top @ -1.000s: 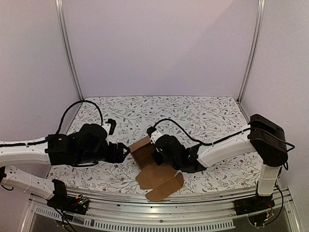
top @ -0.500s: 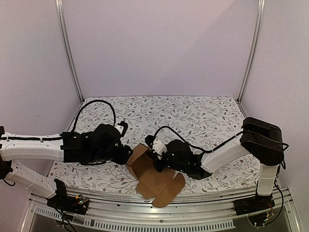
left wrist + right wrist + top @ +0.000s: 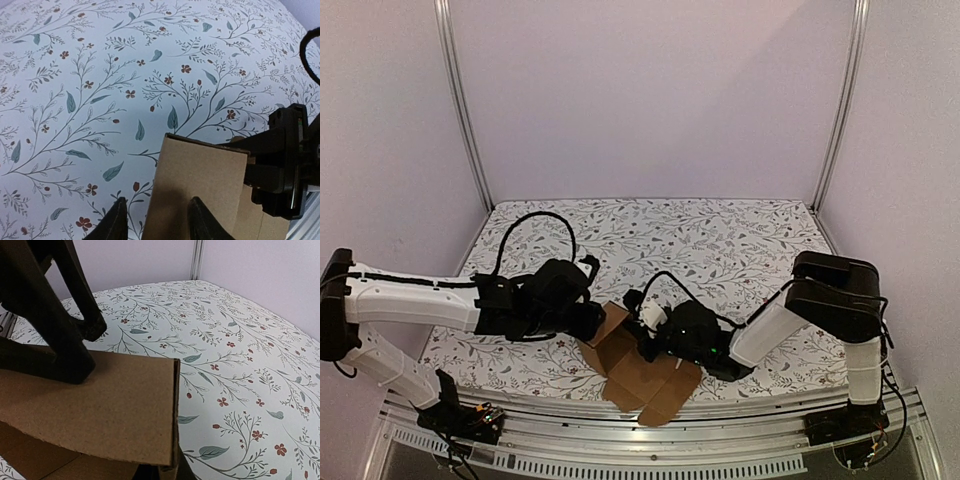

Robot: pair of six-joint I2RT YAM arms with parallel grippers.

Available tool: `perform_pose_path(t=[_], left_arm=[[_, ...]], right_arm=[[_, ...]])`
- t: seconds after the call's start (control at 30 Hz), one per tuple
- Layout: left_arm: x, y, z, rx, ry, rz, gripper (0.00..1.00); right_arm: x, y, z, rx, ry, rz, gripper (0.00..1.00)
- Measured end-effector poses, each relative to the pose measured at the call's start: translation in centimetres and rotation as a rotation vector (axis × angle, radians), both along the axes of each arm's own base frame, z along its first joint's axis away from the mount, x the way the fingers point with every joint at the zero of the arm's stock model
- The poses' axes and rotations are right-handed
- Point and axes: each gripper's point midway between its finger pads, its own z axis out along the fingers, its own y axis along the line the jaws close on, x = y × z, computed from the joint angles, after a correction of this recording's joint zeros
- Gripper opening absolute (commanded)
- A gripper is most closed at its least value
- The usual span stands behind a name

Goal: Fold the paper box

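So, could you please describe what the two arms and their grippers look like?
Both the left arm and right arm are white tubes with bulky black joints. A thin black cable loops above each wrist. The left gripper has slim, tapered black fingers.

Both arms reach low twd center; L pincer fingers apart, R pincer state unclear.

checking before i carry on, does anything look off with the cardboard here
Nothing looks torn or spilled. The cardboard sits half folded and skewed to the table, and its nearest flap seems to poke past the table's front edge over the metal rail.
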Motion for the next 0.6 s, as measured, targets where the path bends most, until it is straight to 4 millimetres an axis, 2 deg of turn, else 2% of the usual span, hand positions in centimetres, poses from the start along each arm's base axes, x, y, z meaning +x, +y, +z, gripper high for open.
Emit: perform_pose_path(t=[0.3,0.47,0.6], left_arm=[[0.3,-1.2,-0.4,-0.020,0.011,-0.010,0.38],[0.3,-1.2,-0.4,-0.021,0.013,-0.009,0.38],[0.3,-1.2,-0.5,-0.021,0.014,-0.009,0.38]], right_arm=[[0.3,0.4,-0.7,0.025,-0.008,0.006,0.30],[0.3,1.0,-0.6,0.053,-0.018,0.014,0.31],[0.7,1.6,-0.4,0.089,-0.020,0.008,0.23]])
